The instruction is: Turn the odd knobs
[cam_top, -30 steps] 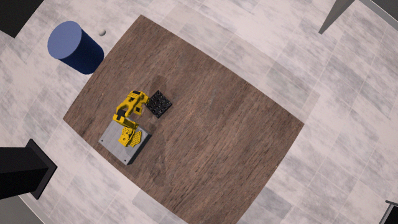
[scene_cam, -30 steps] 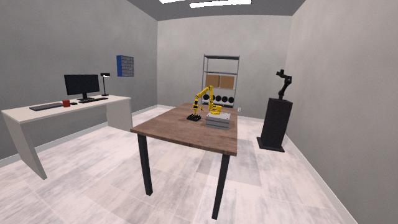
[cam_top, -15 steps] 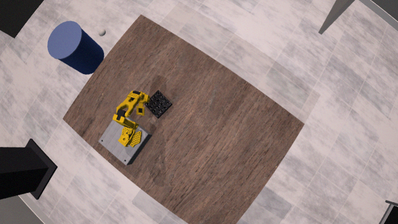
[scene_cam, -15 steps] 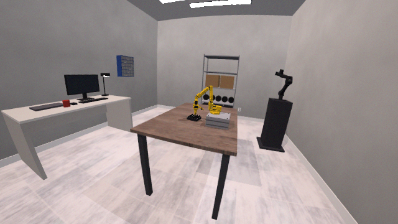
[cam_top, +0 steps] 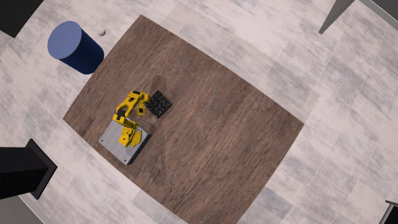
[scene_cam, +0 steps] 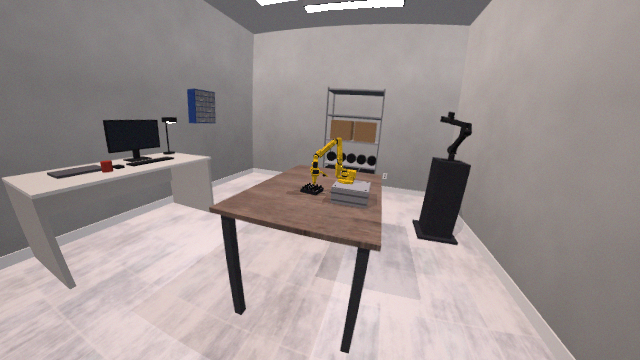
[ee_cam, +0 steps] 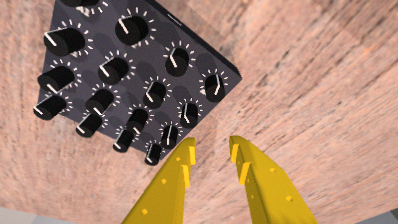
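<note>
The black knob box lies on the wooden table, with several black knobs with white pointer lines and white tick marks around each. In the wrist view it fills the upper left, seen at an angle. My yellow gripper hangs above the table just beside the box's near corner. Its fingers stand close together with nothing between them, and they touch no knob. From above, the gripper is at the box's left edge. In the room view the arm reaches down over the box.
The arm stands on a grey base block near the table's left edge, close to the box. A blue cylinder stands on the floor beyond the table's corner. A desk, a shelf and a black pedestal stand away from the table.
</note>
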Controlling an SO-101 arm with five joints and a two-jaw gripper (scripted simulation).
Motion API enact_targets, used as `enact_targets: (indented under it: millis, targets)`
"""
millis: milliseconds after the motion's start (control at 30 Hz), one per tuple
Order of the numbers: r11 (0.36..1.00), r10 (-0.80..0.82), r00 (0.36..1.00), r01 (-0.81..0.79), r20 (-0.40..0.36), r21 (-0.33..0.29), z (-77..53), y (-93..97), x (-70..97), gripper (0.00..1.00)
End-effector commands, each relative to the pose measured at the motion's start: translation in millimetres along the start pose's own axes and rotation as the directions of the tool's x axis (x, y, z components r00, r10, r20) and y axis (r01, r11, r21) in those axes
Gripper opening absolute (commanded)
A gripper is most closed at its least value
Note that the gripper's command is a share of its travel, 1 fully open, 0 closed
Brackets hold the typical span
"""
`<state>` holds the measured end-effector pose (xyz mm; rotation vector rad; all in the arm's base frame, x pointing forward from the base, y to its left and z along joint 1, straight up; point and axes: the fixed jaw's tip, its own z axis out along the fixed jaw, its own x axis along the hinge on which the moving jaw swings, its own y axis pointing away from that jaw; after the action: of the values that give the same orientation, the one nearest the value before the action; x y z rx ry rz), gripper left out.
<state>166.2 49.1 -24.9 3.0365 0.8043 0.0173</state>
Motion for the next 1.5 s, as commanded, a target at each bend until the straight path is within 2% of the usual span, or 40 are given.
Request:
enact_targets:
  millis: [0, 1467]
  targets:
    - [1.0, -0.01, 1.0, 0.01, 0.017, 0.004, 1.3, -1.2, -1.5, 0.1]
    - [1.0, -0.01, 1.0, 0.01, 0.017, 0.004, 4.3, -2.6, -9.6, 0.1]
